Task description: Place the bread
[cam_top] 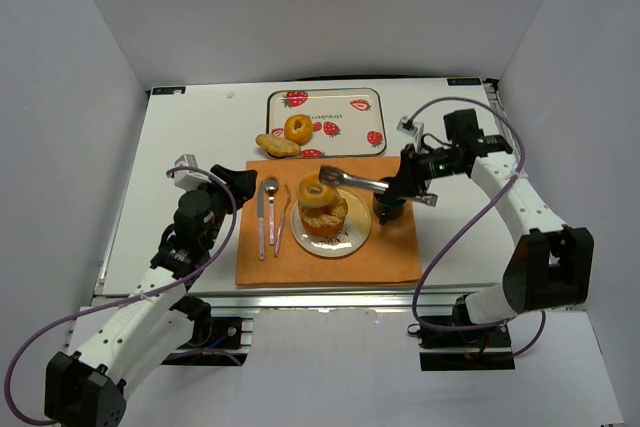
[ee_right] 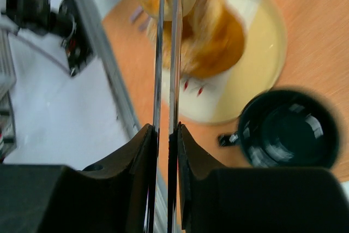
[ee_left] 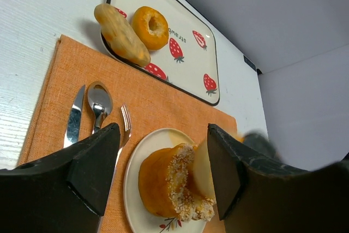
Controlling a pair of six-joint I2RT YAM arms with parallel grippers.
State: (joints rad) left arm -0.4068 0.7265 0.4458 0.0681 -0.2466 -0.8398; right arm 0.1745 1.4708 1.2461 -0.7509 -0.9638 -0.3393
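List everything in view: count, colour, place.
placemat: 1, orange, on white table.
tray: 1, white with red strawberries, behind placemat.
plate: 1, cream, on placemat.
tongs: 1, silver, in right claw.
ring bread: 2, golden, one on tray, one in tongs over plate.
long bread: 1, tan, across tray's near-left rim.
bread stack: 1, golden, on plate.
knife, spoon, fork: 1 each, silver, left of plate.
cup: 1, dark, right of plate.
left claw: 1, black, open, near placemat's left edge.
right claw: 1, black, shut on tongs.
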